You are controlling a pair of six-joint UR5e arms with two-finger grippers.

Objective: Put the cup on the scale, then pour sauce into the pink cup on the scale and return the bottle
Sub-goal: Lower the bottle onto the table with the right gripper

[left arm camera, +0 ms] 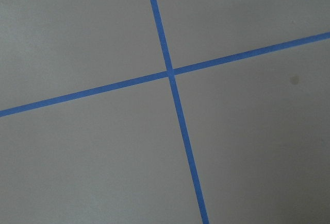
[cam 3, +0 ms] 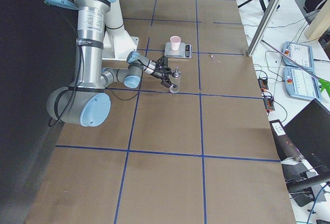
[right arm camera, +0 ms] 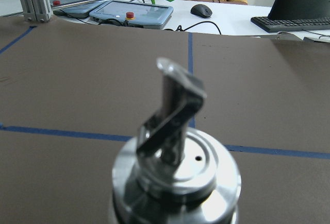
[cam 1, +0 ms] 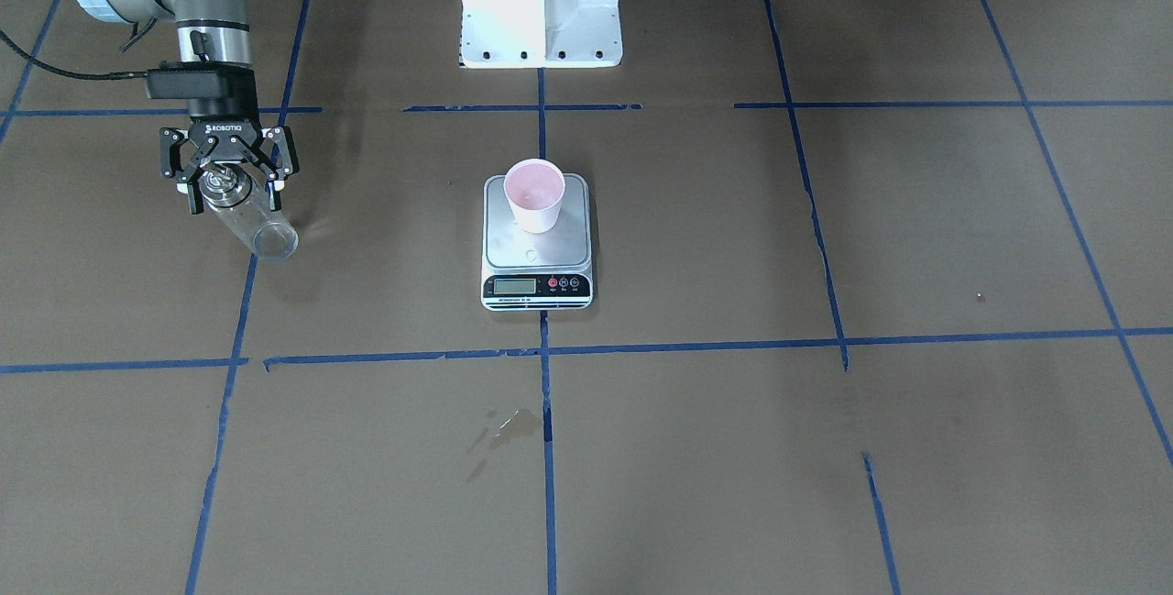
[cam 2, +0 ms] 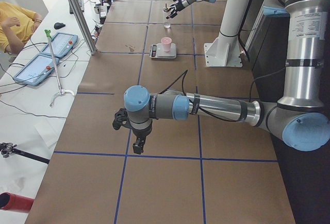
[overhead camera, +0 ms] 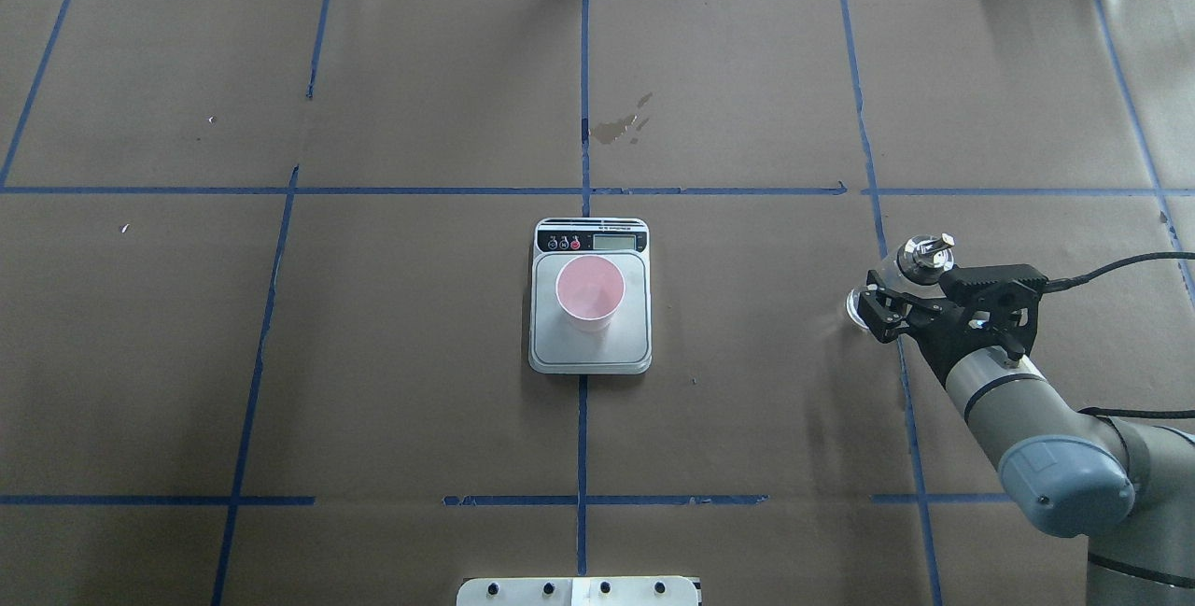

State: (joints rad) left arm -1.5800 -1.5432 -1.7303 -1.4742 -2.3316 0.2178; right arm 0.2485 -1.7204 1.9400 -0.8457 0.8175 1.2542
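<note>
stain (cam 1: pixel 509 425) on paper lay nearest. scale (cam 1: pixel 538 288) next, display facing the operators, digits unreadable. cup (cam 1: pixel 534 194) sat on the rear of its platform, leaving the display uncovered, presumably so the weight could be read. bottle (cam 1: pixel 266 233) stood upright, well apart on the robot's right. right gripper (cam 1: pixel 235 205), marked "robotiq", straddled its neck, jaws apparently spread, not clamped. left gripper (cam 2: pixel 131 134) hung far off over paper; open or closed, cannot tell.
</note>
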